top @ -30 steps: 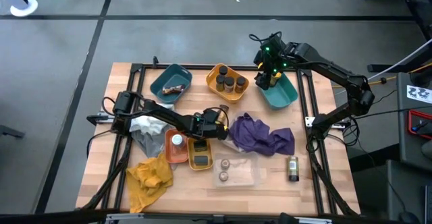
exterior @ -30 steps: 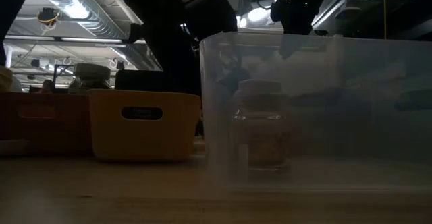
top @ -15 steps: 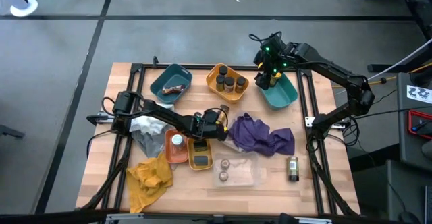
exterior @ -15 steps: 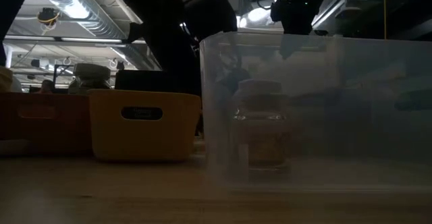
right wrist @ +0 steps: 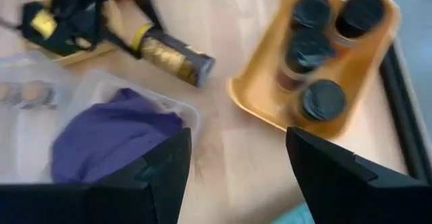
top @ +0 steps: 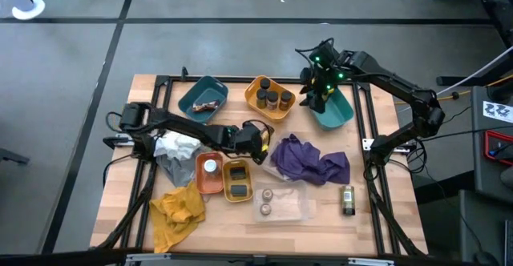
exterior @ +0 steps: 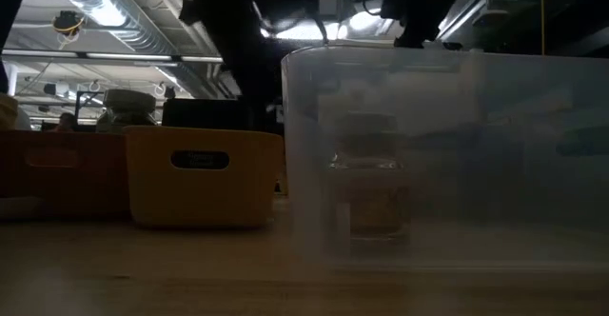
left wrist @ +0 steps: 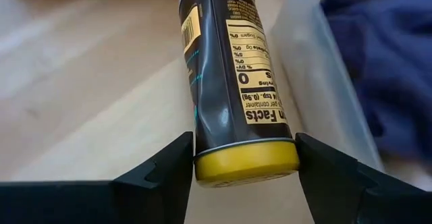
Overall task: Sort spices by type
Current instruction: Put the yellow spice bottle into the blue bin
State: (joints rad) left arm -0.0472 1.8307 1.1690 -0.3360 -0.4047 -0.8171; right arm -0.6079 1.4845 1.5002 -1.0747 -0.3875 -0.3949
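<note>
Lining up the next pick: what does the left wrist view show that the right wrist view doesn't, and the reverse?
Only the left wrist view: the nutrition label on the yellow-lidded jar, gripped at its lid end by the left hand.
Only the right wrist view: four black-lidded jars in the yellow tray.
Both: that jar, the purple cloth, the wooden table.

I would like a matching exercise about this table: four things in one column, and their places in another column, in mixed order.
Things
1. yellow-lidded jar
2. black-lidded jars
3. purple cloth
4. lone jar

Places
A. in the yellow tray
B. lying on the bare table near the right front corner
C. between the left gripper fingers
D. in a clear bin right of the left gripper

Pairs: 1-C, 2-A, 3-D, 4-B
</note>
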